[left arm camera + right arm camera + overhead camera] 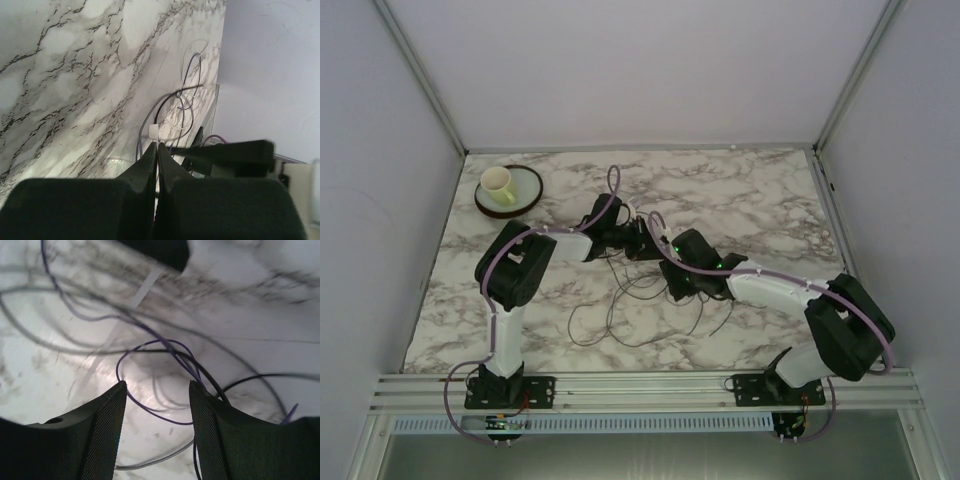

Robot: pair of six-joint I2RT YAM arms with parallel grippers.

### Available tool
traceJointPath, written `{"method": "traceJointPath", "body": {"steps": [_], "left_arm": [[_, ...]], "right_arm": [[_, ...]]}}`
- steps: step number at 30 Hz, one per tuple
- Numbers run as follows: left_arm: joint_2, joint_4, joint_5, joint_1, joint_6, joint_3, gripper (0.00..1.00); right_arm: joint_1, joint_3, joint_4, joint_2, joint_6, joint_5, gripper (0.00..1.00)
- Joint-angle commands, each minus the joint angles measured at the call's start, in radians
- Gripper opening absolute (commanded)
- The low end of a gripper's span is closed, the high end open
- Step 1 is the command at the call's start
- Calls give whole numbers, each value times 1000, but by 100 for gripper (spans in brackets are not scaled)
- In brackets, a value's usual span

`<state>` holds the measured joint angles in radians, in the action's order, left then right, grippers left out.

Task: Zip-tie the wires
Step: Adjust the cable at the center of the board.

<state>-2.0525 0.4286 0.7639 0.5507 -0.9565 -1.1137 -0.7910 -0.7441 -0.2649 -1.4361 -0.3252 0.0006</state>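
My left gripper (156, 145) has its fingers pressed together on a white zip tie (153, 132), whose head shows just past the tips. The right gripper (157, 387) stands with its fingers apart, clamping nothing. The wires (160, 341) lie in loose loops on the marble table (750, 190), mid-table, beneath and between both grippers.

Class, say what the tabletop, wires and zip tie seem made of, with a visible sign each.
The tabletop looks like marble, grey veins on white; stone or printed laminate, cannot tell. The wires are thin, looping, with smooth dark or purple coating, probably plastic insulation. The zip tie is a flat white strip, likely plastic.
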Motion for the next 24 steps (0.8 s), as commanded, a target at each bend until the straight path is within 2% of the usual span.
{"method": "traceJointPath", "body": {"steps": [1,4,7,11,16,19,24], "left_arm": [[20,-35,38,-2,26,-26,0],[20,-32,42,-2,27,-24,0],[20,-30,47,-2,24,-24,0],[22,-24,48,-2,17,-26,0],[18,25,53,-2,-39,-17,0],[14,14,63,-2,-54,-25,0],[10,-105,55,-2,8,-67,0]], "right_arm": [[28,-120,-44,-44,57,189,53],[45,-157,-53,-73,104,262,54],[57,-186,-54,-94,149,267,54],[58,-185,-47,-76,202,108,54],[56,-105,-17,27,241,-61,53],[55,-63,21,109,254,-93,54],[56,15,96,241,280,-88,54]]}}
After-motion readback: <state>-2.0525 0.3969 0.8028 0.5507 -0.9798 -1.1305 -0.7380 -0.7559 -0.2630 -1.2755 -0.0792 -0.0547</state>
